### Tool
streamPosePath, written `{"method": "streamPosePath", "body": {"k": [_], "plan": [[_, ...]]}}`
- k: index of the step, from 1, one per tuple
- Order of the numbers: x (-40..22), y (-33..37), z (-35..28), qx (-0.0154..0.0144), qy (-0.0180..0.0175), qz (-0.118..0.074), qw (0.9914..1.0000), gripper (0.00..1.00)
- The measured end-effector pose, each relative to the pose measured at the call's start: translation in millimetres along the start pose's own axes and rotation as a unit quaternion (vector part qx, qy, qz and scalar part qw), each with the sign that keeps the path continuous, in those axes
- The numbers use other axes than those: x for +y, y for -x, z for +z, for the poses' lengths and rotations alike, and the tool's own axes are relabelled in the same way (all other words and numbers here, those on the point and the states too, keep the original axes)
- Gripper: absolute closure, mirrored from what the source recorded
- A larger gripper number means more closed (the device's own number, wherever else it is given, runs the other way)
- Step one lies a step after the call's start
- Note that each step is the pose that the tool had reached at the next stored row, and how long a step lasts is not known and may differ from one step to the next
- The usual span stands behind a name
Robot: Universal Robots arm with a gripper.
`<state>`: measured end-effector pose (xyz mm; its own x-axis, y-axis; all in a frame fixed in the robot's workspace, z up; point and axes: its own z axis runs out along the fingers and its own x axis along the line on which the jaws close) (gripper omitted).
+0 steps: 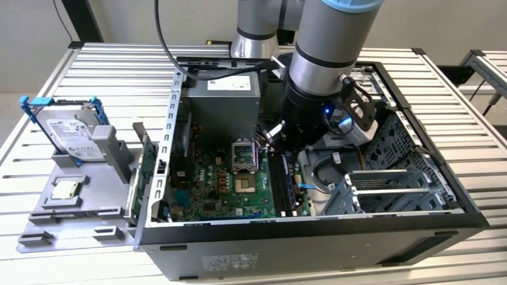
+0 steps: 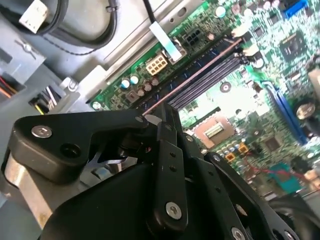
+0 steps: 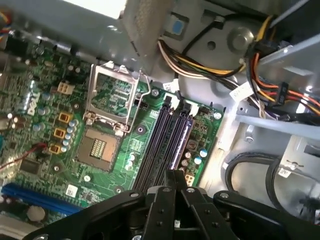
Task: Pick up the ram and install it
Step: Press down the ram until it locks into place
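My gripper (image 1: pixel 279 141) sits low over the motherboard's memory slots (image 3: pixel 167 137), fingers together on the ram (image 2: pixel 200 72), which I judge to lie in a slot, perhaps unseated.

The Dell logo on the motherboard could be read. White labels sat on the hard drive (image 1: pixel 73 138) and the power supply (image 1: pixel 231 85). Their lettering stayed illegible.

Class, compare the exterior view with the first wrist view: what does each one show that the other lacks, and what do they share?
Exterior view's extras: the grey hard drive in a blue frame, the small square silver processor chip and the slatted metal table. First wrist view's extra: a thick bundle of yellow, orange and black wires. Shared: the green motherboard, its long black memory slots and the silver processor socket.
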<state>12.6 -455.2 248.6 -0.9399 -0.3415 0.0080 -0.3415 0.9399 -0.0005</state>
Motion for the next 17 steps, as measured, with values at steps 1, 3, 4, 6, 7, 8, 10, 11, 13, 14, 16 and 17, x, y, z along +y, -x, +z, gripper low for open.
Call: {"method": "streamPosePath", "body": {"k": [1,3,4,6,7,8,10,11,13,14,16,17], "plan": [[0.0,0.0,0.0,0.0,-0.0001,-0.01,0.99995,1.0],[0.0,0.0,-0.1,0.0,-0.0002,-0.028,0.99961,1.0],[0.1,0.0,-0.3,0.0,-0.0003,-0.037,0.99931,1.0],[0.0,0.0,-0.5,-0.0001,-0.0003,-0.055,0.99848,1.0],[0.0,0.0,-0.6,-0.0001,-0.0004,-0.064,0.99797,1.0],[0.0,0.0,-0.7,0.0,-0.0006,-0.073,0.99735,1.0],[0.0,0.0,-0.7,-0.0001,-0.0007,-0.091,0.99589,1.0],[0.0,0.0,-0.7,-0.0001,-0.0008,-0.1,0.99498,1.0],[0.0,0.0,-0.8,0.0,-0.001,-0.119,0.99295,1.0],[0.0,0.0,-0.8,0.0,-0.0011,-0.127,0.99188,1.0],[0.0,0.0,-0.8,-0.0001,-0.0012,-0.145,0.98942,1.0],[0.0,0.0,-0.7,-0.0001,-0.0012,-0.154,0.98804,1.0]]}}
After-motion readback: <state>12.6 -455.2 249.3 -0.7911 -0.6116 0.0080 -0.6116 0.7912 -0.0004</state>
